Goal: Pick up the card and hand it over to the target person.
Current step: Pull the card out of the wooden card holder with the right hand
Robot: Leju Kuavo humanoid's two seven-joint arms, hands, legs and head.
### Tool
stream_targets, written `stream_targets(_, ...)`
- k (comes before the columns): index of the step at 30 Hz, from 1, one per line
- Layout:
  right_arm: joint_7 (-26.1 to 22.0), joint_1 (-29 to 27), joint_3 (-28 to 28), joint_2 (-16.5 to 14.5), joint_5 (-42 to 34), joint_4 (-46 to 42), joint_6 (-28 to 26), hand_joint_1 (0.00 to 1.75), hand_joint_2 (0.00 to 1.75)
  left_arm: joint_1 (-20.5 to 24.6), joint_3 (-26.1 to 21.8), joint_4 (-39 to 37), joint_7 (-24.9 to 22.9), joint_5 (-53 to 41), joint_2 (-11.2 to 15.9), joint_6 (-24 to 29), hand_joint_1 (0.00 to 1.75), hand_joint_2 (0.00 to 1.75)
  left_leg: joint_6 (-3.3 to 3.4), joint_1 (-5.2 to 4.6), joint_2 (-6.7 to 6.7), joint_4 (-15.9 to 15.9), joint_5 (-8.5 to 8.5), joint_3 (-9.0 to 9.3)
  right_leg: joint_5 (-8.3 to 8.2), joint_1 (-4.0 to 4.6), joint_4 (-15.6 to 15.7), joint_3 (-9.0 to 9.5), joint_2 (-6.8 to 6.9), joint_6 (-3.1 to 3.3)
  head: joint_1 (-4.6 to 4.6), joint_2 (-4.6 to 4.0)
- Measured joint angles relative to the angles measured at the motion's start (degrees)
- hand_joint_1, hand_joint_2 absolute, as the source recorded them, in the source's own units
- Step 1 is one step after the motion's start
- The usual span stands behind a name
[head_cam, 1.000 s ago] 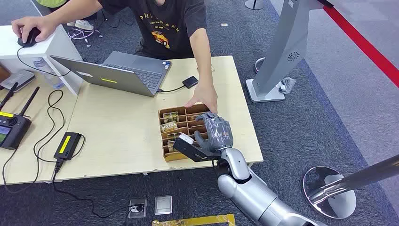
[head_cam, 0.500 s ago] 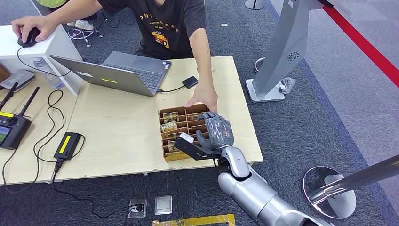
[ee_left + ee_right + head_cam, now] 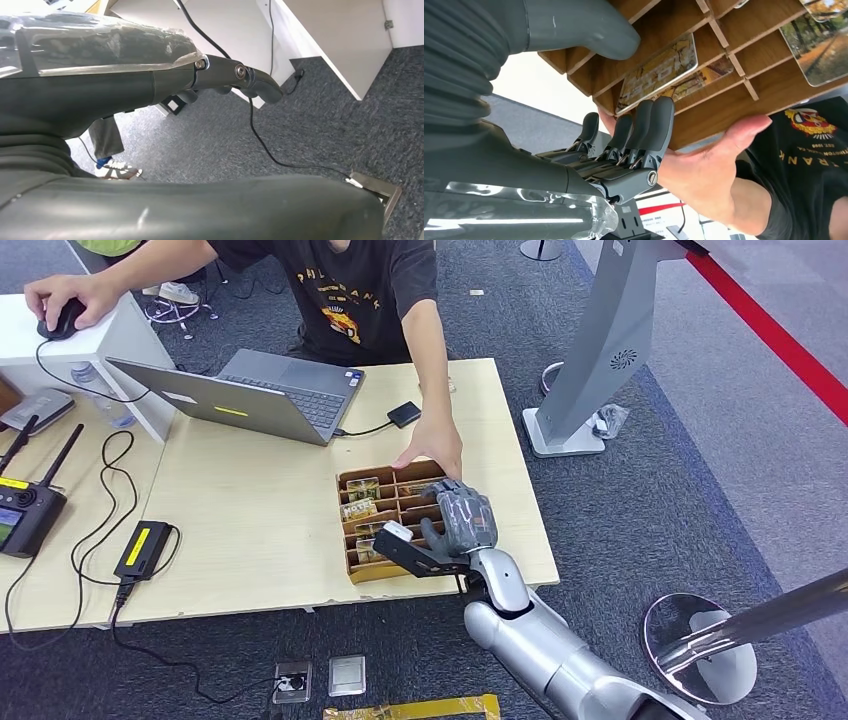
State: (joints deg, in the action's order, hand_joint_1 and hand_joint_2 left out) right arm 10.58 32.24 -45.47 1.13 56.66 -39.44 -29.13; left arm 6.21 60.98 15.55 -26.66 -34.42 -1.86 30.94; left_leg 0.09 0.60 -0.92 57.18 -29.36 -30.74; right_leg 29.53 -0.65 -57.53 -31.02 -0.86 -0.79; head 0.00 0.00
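Observation:
A wooden box [image 3: 351, 545] of small compartments holds several picture cards [image 3: 360, 508] near the table's front right. My right hand [image 3: 458, 522] hovers over the box's right side, fingers pointing down into it. In the right wrist view its fingertips [image 3: 659, 117] touch the edge of a yellow card [image 3: 659, 70] lying in a compartment, while the thumb [image 3: 589, 25] stays apart on the other side; nothing is gripped. The person's hand [image 3: 432, 450] rests on the box's far edge, just beyond my fingers. My left hand [image 3: 150, 90] hangs over the floor, holding nothing.
A laptop [image 3: 250, 390] stands at the table's far side with a cable to a small black unit [image 3: 404, 414]. A power brick [image 3: 143, 548] and a remote controller [image 3: 25, 510] lie left. A grey kiosk stand [image 3: 600, 350] rises right of the table.
My right hand has edged slightly right, toward the box's right edge; the person's hand and the cards have not moved.

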Motion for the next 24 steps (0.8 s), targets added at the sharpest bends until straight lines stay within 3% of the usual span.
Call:
stream_targets(6, -0.28, 0.85, -0.10, -0.75, -0.18, 2.26, -0.71, 0.96, 1.75, 0.05, 0.18, -0.02, 0.30, -0.12, 0.05, 0.00, 0.00, 0.00, -0.01, 0.00, 0.03, -0.01, 0.01, 0.00, -0.01, 0.00, 0.00, -0.01, -0.01, 0.01, 0.00, 0.00)
stream_targets(11, -0.39, 1.63, -0.09, -1.57, -0.41, 4.10, -1.29, 1.38, 1.75, 0.49, 0.42, -0.01, 1.15, -0.26, 0.48, -0.66, 0.00, 0.00, -0.01, 0.00, 0.03, 0.01, 0.00, -0.01, 0.00, 0.00, -0.02, -0.03, -0.03, 0.01, 0.00, 0.00)
stream_targets(14, -0.43, 1.74, -0.15, -1.80, -0.47, 4.31, -1.26, 1.52, 1.75, 0.74, 0.39, 0.00, 1.45, -0.21, 0.68, -0.98, 0.00, 0.00, -0.01, 0.01, -0.02, 0.03, -0.01, -0.03, 0.01, 0.01, -0.03, -0.03, 0.00, 0.00, 0.00, 0.00)
stream_targets(24, -0.65, 1.71, -0.42, -2.15, -0.38, 4.59, -1.33, 1.50, 1.75, 0.45, 0.48, -0.12, 0.52, -0.41, 0.00, -0.55, 0.00, 0.00, -0.01, 0.01, -0.04, 0.00, 0.00, 0.01, 0.01, 0.01, 0.01, 0.02, 0.04, 0.00, 0.00, 0.00)
